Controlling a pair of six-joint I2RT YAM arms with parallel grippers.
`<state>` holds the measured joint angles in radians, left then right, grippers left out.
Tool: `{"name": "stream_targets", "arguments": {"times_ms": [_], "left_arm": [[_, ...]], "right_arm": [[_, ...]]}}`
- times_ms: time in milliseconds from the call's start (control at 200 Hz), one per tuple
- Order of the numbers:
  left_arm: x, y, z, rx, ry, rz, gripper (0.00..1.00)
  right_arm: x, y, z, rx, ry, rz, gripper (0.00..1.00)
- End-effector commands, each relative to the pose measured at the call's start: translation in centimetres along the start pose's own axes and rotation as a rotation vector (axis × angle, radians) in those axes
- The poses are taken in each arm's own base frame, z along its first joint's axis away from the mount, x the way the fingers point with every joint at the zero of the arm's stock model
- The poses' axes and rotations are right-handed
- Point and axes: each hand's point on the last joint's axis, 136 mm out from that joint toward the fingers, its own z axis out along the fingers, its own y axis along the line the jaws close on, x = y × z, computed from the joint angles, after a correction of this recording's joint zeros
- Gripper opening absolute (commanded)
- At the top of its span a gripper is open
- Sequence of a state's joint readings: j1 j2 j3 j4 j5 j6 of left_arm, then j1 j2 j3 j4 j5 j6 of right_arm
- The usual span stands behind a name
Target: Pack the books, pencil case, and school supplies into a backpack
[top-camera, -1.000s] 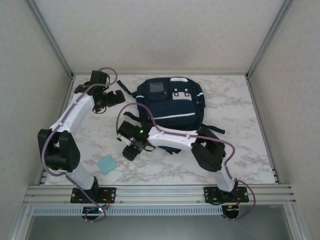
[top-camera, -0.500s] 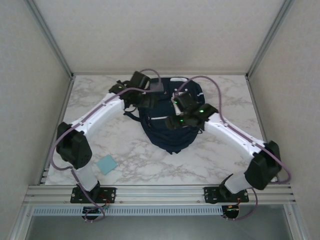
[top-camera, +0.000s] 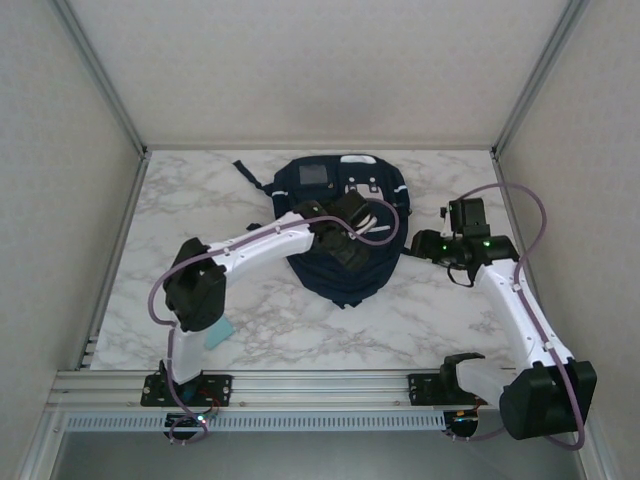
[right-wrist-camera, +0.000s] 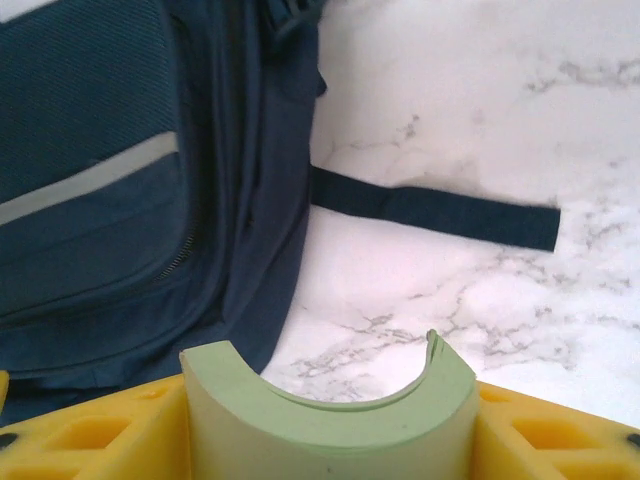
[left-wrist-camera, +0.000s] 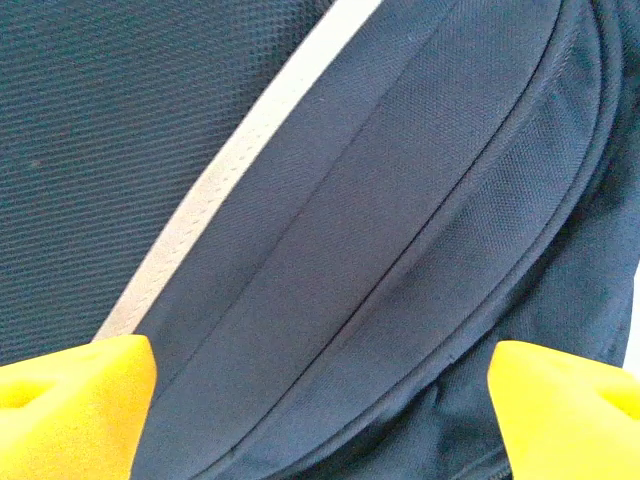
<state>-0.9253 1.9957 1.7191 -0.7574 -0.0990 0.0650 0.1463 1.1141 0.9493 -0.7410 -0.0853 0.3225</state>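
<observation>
1. The backpack [top-camera: 340,195] lies flat at the far middle of the marble table [top-camera: 450,330], with its grey patch and white label at the far end. It looks closed in the top view.
2. The left gripper [top-camera: 345,250] hangs over the middle of the backpack. In the left wrist view its yellow fingertips [left-wrist-camera: 70,400] stand wide apart, and between them there is nothing but the navy fabric and the white stripe [left-wrist-camera: 230,170] below. Whether they touch the cloth I cannot tell.
3. The pale green pad [right-wrist-camera: 330,425] is pinched between the fingers of the right gripper [right-wrist-camera: 325,435] and bent into a U-shaped curve.
4. In the top view the right gripper [top-camera: 425,243] is just beside the backpack's right edge, above the table and pointing towards the bag.
5. Below the held pad, a dark strap [right-wrist-camera: 440,215] lies flat on the marble, running out from the backpack's side.
6. The pale blue pad [top-camera: 217,335] lies on the table near the left arm's base, well apart from the backpack and partly covered by the arm.
</observation>
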Motion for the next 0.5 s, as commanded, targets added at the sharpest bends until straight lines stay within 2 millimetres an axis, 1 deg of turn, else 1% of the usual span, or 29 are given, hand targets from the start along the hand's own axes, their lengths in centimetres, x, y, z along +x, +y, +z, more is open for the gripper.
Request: {"name": "stream_targets", "arguments": {"times_ms": [0, 40, 95, 225, 260, 290, 355, 496], "left_arm": [[-0.2, 0.6, 1.2, -0.021, 0.028, 0.059, 0.77], [-0.3, 0.7, 1.5, -0.026, 0.031, 0.061, 0.68], [-0.5, 0.8, 1.8, -0.036, 0.034, 0.064, 0.53], [-1.5, 0.8, 1.0, -0.036, 0.014, 0.066, 0.24], [-1.7, 0.8, 0.8, -0.035, 0.009, 0.069, 0.13], [-1.9, 0.9, 0.5, -0.037, 0.003, 0.070, 0.00], [-2.3, 1.1, -0.2, -0.043, -0.008, 0.066, 0.00], [-3.4, 1.9, -1.7, -0.052, -0.038, 0.030, 0.00]], "right_arm": [[0.6, 0.6, -0.1, -0.076, 0.012, 0.039, 0.61], [0.6, 0.6, -0.1, -0.082, 0.013, 0.042, 0.61], [0.7, 0.7, -0.2, -0.093, 0.011, 0.044, 0.59], [0.9, 1.0, -0.2, -0.113, 0.016, 0.045, 0.56], [1.0, 1.2, -0.2, -0.125, 0.017, 0.050, 0.54], [1.0, 1.4, -0.2, -0.136, 0.019, 0.053, 0.53], [1.0, 2.0, -0.1, -0.172, 0.025, 0.064, 0.51], [0.8, 3.1, 0.0, -0.237, 0.025, 0.094, 0.50]]}}
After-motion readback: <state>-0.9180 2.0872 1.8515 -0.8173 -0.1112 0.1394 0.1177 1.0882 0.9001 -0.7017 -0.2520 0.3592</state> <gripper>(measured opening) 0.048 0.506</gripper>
